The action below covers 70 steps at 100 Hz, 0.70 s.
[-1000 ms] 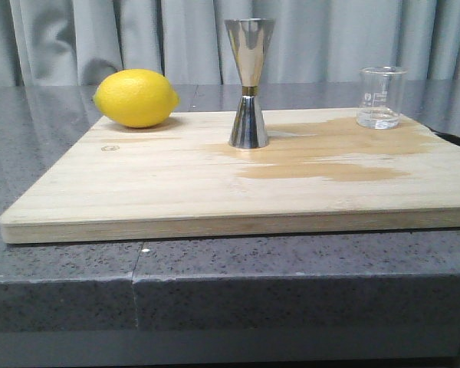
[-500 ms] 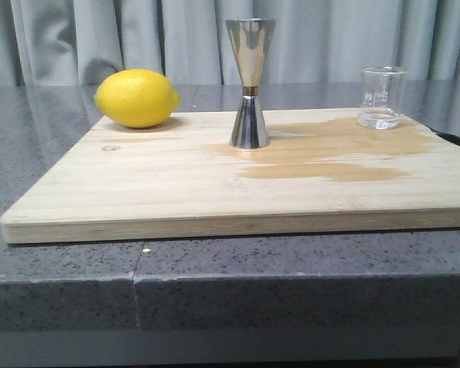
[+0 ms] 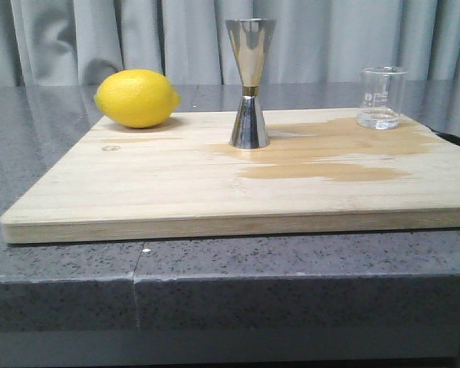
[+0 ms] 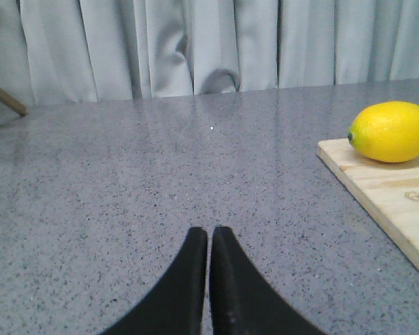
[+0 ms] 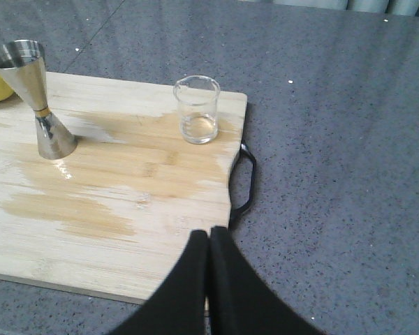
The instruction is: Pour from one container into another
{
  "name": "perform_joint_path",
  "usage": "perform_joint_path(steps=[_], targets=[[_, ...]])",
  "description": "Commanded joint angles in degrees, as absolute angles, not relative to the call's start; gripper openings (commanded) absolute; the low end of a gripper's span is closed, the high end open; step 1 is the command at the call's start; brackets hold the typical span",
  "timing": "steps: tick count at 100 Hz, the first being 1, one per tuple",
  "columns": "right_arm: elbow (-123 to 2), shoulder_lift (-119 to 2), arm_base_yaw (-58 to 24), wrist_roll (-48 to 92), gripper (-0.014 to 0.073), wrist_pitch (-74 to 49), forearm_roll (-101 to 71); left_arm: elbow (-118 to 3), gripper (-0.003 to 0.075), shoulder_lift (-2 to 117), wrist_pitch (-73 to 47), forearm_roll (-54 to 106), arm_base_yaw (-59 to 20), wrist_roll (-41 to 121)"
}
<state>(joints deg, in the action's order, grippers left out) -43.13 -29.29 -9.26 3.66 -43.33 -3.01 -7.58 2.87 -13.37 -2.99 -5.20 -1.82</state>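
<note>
A small clear glass beaker (image 3: 382, 97) stands upright at the back right of the wooden board (image 3: 176, 184), with a little clear liquid in its bottom; the right wrist view shows the beaker (image 5: 196, 109) too. The steel hourglass jigger (image 3: 250, 83) stands upright mid-board, also seen as the jigger (image 5: 36, 96) from the right wrist. My right gripper (image 5: 209, 234) is shut and empty, over the board's near right corner, well short of the beaker. My left gripper (image 4: 209, 233) is shut and empty over bare counter, left of the board. Neither gripper shows in the front view.
A yellow lemon (image 3: 136, 97) lies at the board's back left corner, the same lemon (image 4: 392, 131) seen from the left wrist. Darker wet stains (image 3: 322, 157) spread over the board's middle and right. A black handle (image 5: 243, 178) sits on its right edge. Grey curtains hang behind the speckled counter (image 3: 69, 261).
</note>
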Motion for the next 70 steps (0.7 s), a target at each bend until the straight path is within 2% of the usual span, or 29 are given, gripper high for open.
perform_joint_path(steps=[1,23,70], targets=[[-44.4,-29.3,-9.2,3.5,-0.0075,-39.0,-2.4,-5.5,-0.0019,1.0,-5.4,-1.8,-4.4,-1.7],[-44.4,-29.3,-9.2,3.5,-0.0075,-39.0,-2.4,2.5,-0.0019,-1.6,3.8,-0.9,-4.3,-1.7],[-44.4,-29.3,-9.2,3.5,-0.0075,-39.0,-2.4,2.2,-0.0019,-1.6,1.7,0.0,-4.3,-1.7]])
